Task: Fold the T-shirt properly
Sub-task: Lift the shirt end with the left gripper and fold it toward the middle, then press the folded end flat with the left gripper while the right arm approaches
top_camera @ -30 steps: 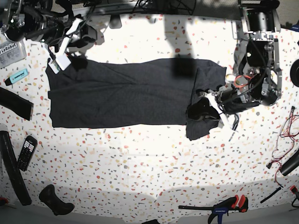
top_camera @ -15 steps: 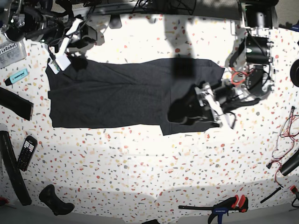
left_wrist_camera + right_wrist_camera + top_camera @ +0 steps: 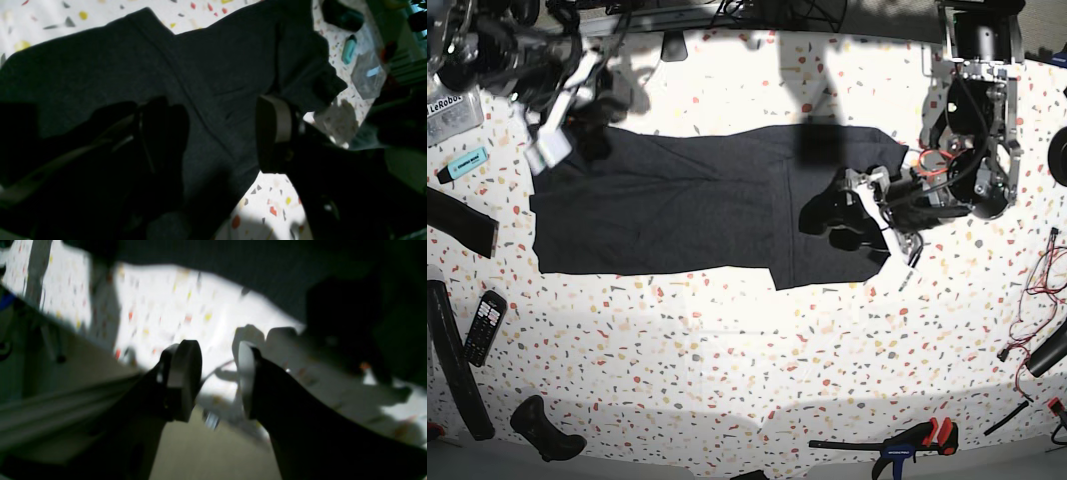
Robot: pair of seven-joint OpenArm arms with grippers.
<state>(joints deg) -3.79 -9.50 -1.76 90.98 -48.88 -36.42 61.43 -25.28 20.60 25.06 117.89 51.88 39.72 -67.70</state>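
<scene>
— Where does the T-shirt (image 3: 697, 205) lie relative to the two end effectors?

— It is spread flat as a long dark rectangle across the upper middle of the speckled desk (image 3: 727, 360), with one end folded over onto the body. The left end effector (image 3: 859, 212) hangs over that folded end, its fingers (image 3: 273, 123) spread wide, with plain fabric visible in the gap between them and nothing pinched. The right end effector (image 3: 555, 140) sits at the opposite end, by the shirt's far corner.

— And the right one's state?

— Spread too: in the right wrist view its two pale pads (image 3: 185, 373) stand apart with bright desk showing between them, and the shirt's edge lies beyond them, untouched.

— What is hard to make out?

— The left wrist view is very dark; the nearer finger merges with its own shadow on the cloth. The right wrist view is blurred. In the base view a shadow falls on the shirt's upper edge, but the left fingertips are clear of the fabric.
</scene>
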